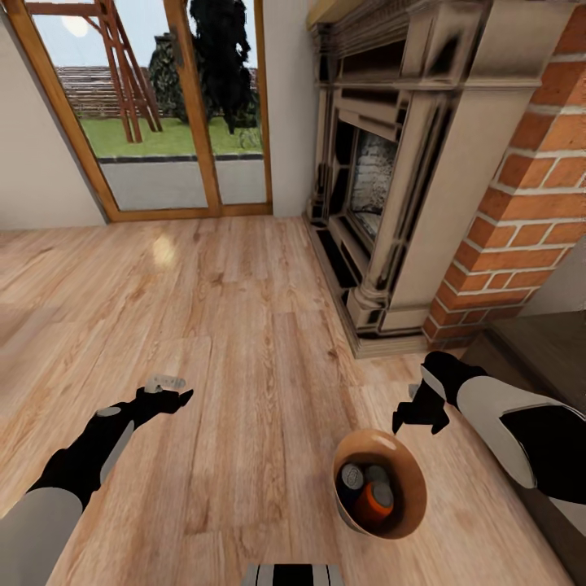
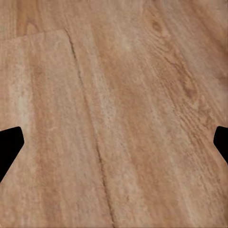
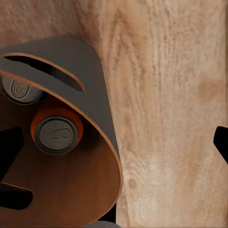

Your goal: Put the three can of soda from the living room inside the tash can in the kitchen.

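Observation:
The trash can [image 1: 409, 482], tan-brown inside, stands on the wood plank floor of the living room just in front of me. Inside it lie an orange soda can [image 1: 374, 502], a dark blue one [image 1: 352, 476] and a third grey can top [image 1: 377, 472]. My right gripper [image 1: 417, 417] hangs open just above and behind the bin's rim. In the right wrist view the bin's wall [image 3: 95, 90] and an orange can [image 3: 57, 134] sit beside the open right gripper [image 3: 114, 147]. My left gripper [image 1: 173, 398] is open over bare floor, as the left wrist view [image 2: 114, 142] confirms.
A brick fireplace [image 1: 391, 179] with a stone surround rises ahead on the right. Wood-framed glass doors [image 1: 163, 106] stand at the back left. A dark low surface [image 1: 545, 342] lies at the right edge. Light plank floor [image 1: 228, 309] spreads between them.

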{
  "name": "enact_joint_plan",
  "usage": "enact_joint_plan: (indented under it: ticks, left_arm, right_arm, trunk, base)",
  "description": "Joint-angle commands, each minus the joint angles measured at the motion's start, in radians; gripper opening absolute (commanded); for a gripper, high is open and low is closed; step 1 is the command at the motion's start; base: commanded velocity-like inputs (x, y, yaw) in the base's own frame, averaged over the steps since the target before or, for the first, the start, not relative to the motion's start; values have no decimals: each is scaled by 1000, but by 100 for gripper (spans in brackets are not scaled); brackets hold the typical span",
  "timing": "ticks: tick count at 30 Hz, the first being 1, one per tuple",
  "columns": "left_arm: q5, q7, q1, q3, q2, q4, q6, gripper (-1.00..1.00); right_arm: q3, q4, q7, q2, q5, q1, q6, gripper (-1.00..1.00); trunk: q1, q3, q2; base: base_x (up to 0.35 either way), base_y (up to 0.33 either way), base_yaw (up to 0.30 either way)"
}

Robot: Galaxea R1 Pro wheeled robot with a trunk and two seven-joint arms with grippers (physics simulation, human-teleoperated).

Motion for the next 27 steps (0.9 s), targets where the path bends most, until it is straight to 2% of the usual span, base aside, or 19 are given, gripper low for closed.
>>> enact_joint_plan:
  ticks: [1,5,10,11,14,15,18,21,22,27]
  left_arm:
    - [0,0,0,0,0,0,2,100]
    - [-1,2,0,0,-1,4,12,100]
    - [1,27,0,-2,-2,74,30,100]
    - [-1,46,0,-3,-14,112,33,100]
    - [-1,77,-1,-4,-29,142,35,100]
    - [-2,143,-1,-4,-44,169,37,100]
    - [-2,157,-1,-4,-46,173,37,100]
    - [-2,168,0,-5,-46,178,31,100]
    - [-1,173,0,-4,-47,239,23,100]
    - [-1,174,0,-3,-48,255,22,100]
  right_arm:
    - [0,0,0,0,0,0,0,100]
    - [-1,-1,0,0,0,18,0,100]
    - [-1,-25,0,-1,0,51,0,100]
    - [-2,-39,0,-2,0,74,0,100]
    - [-2,-57,0,-2,0,95,0,100]
    - [-2,-117,-1,-2,0,151,0,100]
    - [-2,-157,-1,-2,0,176,0,100]
    - [-3,-241,-2,-2,1,229,0,100]
    - [-2,-317,-2,-2,4,278,0,100]
    - [-2,-327,-3,-2,5,285,0,100]
  trunk:
    - [0,4,0]
    - [-12,17,22]
    - [-31,33,57]
    - [-35,36,64]
    - [-47,45,85]
    - [-51,49,92]
    - [-62,58,113]
    - [-74,67,134]
    - [-77,71,141]
    - [-97,86,176]
  base:
    - [0,0,0]
    - [0,0,0]
    - [0,0,0]
    - [0,0,0]
    - [0,0,0]
    - [0,0,0]
    - [0,0,0]
    - [0,0,0]
    - [0,0,0]
    - [0,0,0]
